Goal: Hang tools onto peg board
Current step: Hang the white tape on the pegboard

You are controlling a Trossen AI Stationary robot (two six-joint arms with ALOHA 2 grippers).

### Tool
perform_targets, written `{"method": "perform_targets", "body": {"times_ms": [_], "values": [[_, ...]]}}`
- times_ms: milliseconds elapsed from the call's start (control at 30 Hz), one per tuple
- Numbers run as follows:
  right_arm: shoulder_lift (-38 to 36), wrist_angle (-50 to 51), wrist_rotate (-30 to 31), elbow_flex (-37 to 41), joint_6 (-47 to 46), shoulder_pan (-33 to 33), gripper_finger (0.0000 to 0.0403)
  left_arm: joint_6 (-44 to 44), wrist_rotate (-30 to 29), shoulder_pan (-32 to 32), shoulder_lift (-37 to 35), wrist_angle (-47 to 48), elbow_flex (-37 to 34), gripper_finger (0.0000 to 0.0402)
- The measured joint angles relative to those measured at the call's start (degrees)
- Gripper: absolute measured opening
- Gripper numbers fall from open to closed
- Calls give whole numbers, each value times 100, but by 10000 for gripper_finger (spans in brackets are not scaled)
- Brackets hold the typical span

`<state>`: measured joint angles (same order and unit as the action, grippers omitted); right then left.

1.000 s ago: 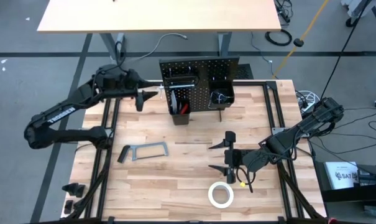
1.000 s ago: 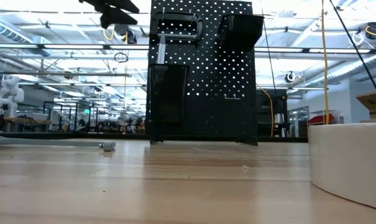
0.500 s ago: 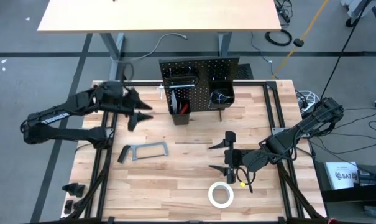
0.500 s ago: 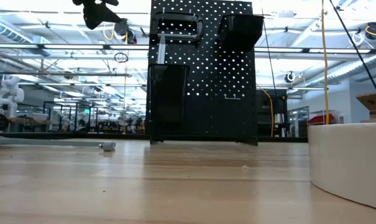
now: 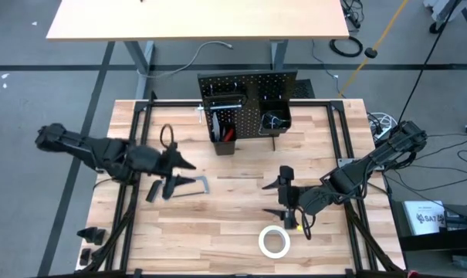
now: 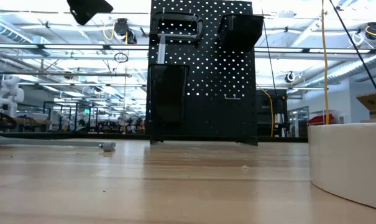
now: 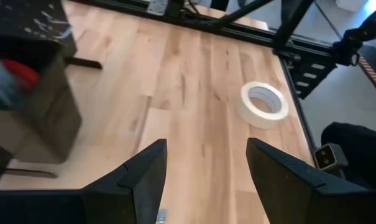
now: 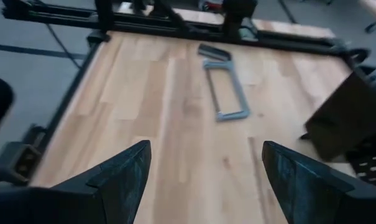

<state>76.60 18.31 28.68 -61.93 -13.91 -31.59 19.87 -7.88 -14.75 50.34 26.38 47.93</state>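
Observation:
The black peg board [image 5: 247, 100] stands upright at the table's far middle, with two black bins; red-handled tools [image 5: 228, 133] stick out of the left bin. The grey hacksaw [image 5: 191, 184] lies flat on the table at left of centre. My left gripper [image 5: 175, 176] hovers open well above it, fingers empty [image 7: 206, 186]. The white tape roll [image 5: 273, 242] lies flat near the front edge. My right gripper [image 5: 285, 197] stands open over the table, just beyond the tape roll, and faces the hacksaw [image 8: 224, 87].
Black frame rails [image 5: 343, 147] run along the table's left, right and far sides. Small black parts [image 5: 90, 232] sit off the near left corner. Bare wood lies between hacksaw and peg board.
My left gripper has swung away from the peg board's left side toward the near edge and downward, and now stands over the hacksaw, still open. The hacksaw, the tape roll and the right arm have kept their places.

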Motion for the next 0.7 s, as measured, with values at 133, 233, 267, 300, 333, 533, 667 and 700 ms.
{"method": "perform_targets", "body": {"times_ms": [133, 233, 267, 300, 333, 533, 667, 700], "values": [[26, -10, -207, 0, -446, -2, 302, 356, -709, -818, 202, -381, -276, 224], [163, 51, -248, 0, -688, -30, 302, 735, -1125, -1245, 556, -313, -366, 224], [235, 118, -336, 0, -705, -35, 302, 837, -1237, -1355, 703, -314, -376, 224], [316, 177, -412, 0, -770, -46, 302, 929, -1341, -1448, 855, -322, -382, 224], [398, 273, -542, 0, -861, -65, 302, 985, -1432, -1521, 1009, -350, -382, 224], [1107, 618, -980, 0, -1855, -135, 302, 1096, -1558, -1749, 1886, -839, -382, 224], [1541, 729, -1626, 0, -2504, -174, 302, 1137, -1690, -1932, 2216, -872, -382, 224], [1611, 771, -1801, 0, -2599, -152, 302, 1143, -1765, -1984, 2255, -872, -382, 224]]}}
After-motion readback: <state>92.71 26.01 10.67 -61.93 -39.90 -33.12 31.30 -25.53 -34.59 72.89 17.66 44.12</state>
